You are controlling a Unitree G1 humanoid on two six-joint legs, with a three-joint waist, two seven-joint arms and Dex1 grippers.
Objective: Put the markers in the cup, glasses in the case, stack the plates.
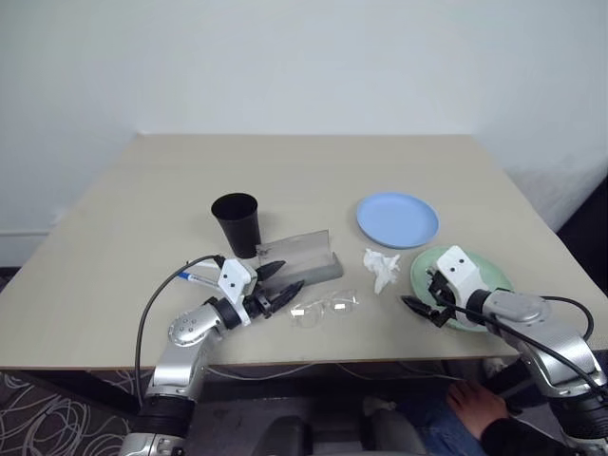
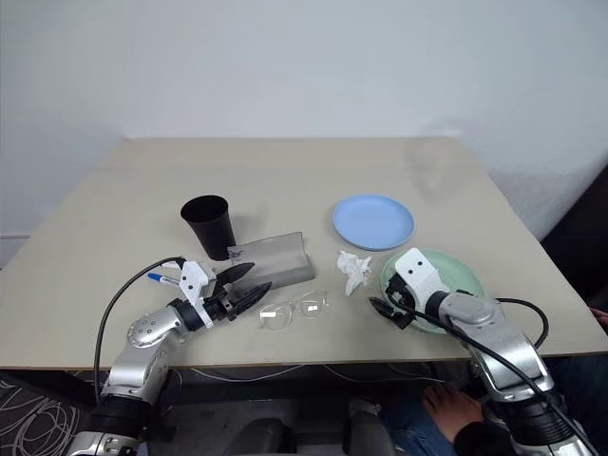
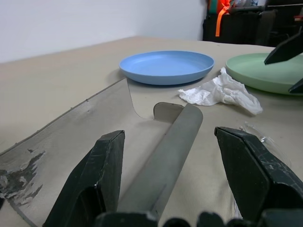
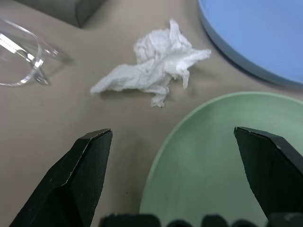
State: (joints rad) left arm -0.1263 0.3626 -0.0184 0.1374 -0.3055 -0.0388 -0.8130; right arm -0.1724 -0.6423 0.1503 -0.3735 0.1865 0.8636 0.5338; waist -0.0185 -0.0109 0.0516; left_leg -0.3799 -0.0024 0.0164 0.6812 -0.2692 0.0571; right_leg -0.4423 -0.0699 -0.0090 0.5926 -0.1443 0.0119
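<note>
Right gripper (image 4: 173,177) poised over mint green plate (image 4: 222,156).
Jaws wide, straddling its rim, ready to grasp; left gripper (image 3: 173,165) gapes empty before the case (image 3: 118,142).

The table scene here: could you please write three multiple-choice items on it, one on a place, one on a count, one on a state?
1. Where is the crumpled tissue?
A. Inside the black cup
B. Between the glasses and the mint green plate
C. On the light blue plate

2. How many plates are on the table?
A. One
B. Two
C. Three

3. What state is the grey case in?
A. Open
C. Closed
B. Stacked on a plate

Answers:
1 B, it lies on bare table between them.
2 B, one blue and one green, side by side.
3 A, its lid stands raised in the left wrist view.
</note>
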